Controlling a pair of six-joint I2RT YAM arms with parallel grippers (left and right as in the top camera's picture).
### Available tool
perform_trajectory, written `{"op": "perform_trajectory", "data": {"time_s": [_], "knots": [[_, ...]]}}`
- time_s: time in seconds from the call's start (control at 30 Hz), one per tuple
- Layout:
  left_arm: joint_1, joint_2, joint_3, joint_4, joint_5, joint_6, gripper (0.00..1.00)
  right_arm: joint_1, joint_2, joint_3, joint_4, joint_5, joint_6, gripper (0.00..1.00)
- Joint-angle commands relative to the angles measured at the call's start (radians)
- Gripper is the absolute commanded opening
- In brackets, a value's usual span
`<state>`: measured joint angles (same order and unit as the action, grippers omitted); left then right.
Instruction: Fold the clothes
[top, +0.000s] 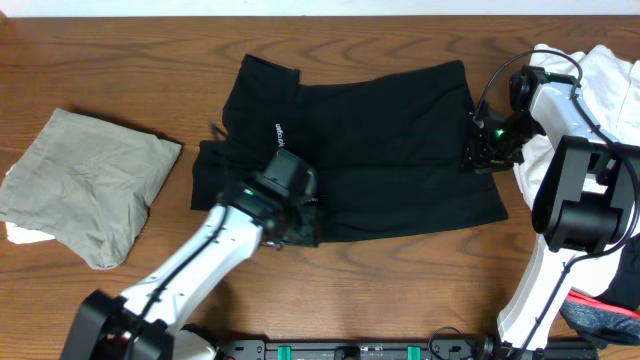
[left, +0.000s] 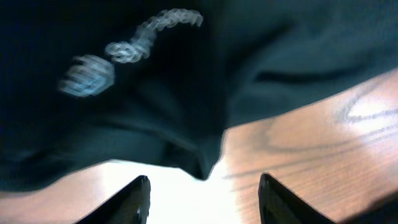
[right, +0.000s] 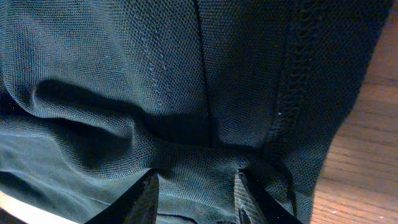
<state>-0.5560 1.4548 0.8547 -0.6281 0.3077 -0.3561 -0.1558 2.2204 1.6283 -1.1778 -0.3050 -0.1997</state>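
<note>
The black shirt (top: 380, 150) lies spread on the table (top: 100, 60). The left jaws stand wide over bare table, with the shirt's edge just ahead of them. Beyond it is a white logo (left: 124, 50), too blurred to read. The right jaws stand part open over a fold of the shirt beside a stitched seam. A khaki garment (top: 85, 185) lies well apart from both.

A wooden table (top: 100, 60) with brown, strongly figured grain fills the overhead view. Along its near edge runs a black rail (top: 350, 351) carrying small green fittings.
</note>
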Motion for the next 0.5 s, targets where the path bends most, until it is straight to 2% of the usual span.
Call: {"op": "perform_trajectory", "data": {"time_s": [0.0,0.2,0.23,0.27,0.3,0.37,0.47], "knots": [[-0.056,0.037,-0.017,0.054,-0.009,-0.048,0.58,0.005,0.016,-0.016,0.003,-0.017,0.004,0.38],[-0.09,0.147,-0.019,0.119,-0.061,-0.105,0.57,0.005,0.016,-0.016,0.003,-0.017,0.004,0.38],[-0.09,0.163,-0.019,0.119,-0.061,-0.119,0.51,0.005,0.016,-0.016,0.003,-0.017,0.004,0.38],[-0.09,0.175,-0.019,0.118,-0.055,-0.126,0.34,0.005,0.016,-0.016,0.003,-0.017,0.004,0.38],[-0.09,0.181,-0.019,0.117,-0.027,-0.125,0.06,0.005,0.016,-0.016,0.003,-0.017,0.004,0.38],[-0.09,0.175,-0.018,0.117,0.06,-0.125,0.06,0.005,0.016,-0.016,0.004,-0.016,0.004,0.37],[-0.092,0.122,-0.012,0.092,0.311,-0.131,0.06,0.005,0.016,-0.016,0.004,-0.016,0.004,0.38]]}}
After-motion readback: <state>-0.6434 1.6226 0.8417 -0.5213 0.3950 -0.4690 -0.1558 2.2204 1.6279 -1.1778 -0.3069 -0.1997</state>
